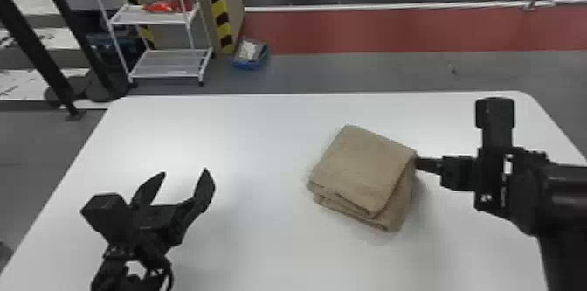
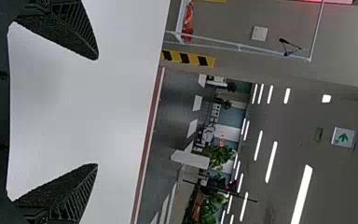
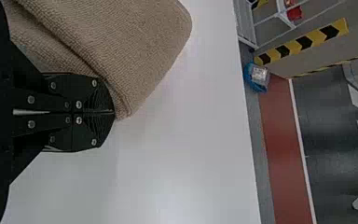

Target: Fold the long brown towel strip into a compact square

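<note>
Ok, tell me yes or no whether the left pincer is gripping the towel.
No, the left pincer stands open, well to the left of the brown towel.

You have bright, diffuse light across the white table (image 1: 262, 246), with a pale glow just beyond the fingertips of the left gripper (image 1: 184, 172). Far past those fingers, your left wrist view catches glaring ceiling lights (image 2: 302, 193). Near the fingertips of the right gripper (image 1: 418, 163) you get soft shadow around the towel (image 1: 362, 168) — and whitish glare beside the fingers.
</note>
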Controlling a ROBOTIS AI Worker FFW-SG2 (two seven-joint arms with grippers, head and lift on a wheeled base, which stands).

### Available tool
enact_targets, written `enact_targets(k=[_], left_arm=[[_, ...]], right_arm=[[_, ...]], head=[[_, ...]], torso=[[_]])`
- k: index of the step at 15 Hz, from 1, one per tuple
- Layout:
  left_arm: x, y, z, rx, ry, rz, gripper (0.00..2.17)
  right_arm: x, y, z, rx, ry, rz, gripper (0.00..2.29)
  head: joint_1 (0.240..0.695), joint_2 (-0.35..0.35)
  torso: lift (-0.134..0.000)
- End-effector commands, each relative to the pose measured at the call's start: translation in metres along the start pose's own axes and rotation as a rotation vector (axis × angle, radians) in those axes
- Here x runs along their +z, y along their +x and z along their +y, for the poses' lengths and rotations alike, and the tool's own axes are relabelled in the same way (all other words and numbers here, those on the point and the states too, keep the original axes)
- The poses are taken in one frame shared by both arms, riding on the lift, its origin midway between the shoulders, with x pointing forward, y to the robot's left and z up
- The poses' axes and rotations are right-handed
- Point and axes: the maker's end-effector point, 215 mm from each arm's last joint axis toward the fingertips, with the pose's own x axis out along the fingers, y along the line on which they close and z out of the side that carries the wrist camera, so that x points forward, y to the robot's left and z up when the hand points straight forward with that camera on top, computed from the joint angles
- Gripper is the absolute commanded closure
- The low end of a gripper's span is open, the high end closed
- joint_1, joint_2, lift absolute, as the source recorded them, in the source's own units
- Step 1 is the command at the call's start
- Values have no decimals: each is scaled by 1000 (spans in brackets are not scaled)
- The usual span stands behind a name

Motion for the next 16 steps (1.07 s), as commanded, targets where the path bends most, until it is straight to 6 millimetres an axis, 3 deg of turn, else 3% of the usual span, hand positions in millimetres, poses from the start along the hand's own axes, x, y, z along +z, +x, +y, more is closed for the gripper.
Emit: enact_targets(k=[1, 4, 6, 11, 14, 15, 16], left_arm=[[-2, 1, 5, 4, -2, 4, 49], [-4, 7, 7, 1, -4, 8, 49], [-7, 9, 7, -3, -9, 10, 49], [-9, 15, 4, -14, -13, 14, 49], [-7, 15, 3, -17, -13, 12, 49], [-4, 16, 2, -20, -12, 7, 49], [-2, 15, -2, -28, -12, 5, 53]], right_arm=[[17, 21, 13, 12, -51, -44, 2044], [28, 40, 30, 39, -99, -78, 2044], [32, 47, 56, 93, -119, -109, 2044], [30, 51, 90, 138, -172, -114, 2044], [19, 27, 59, 55, -141, -127, 2040], [15, 9, 40, 26, -110, -139, 2027], [13, -12, 25, -1, -93, -170, 1835]], head=[[695, 73], [695, 95], [695, 113], [695, 154], [695, 165], [695, 159], [695, 151]], torso=[[-126], [-126], [-126], [-126], [-126], [-126], [-126]])
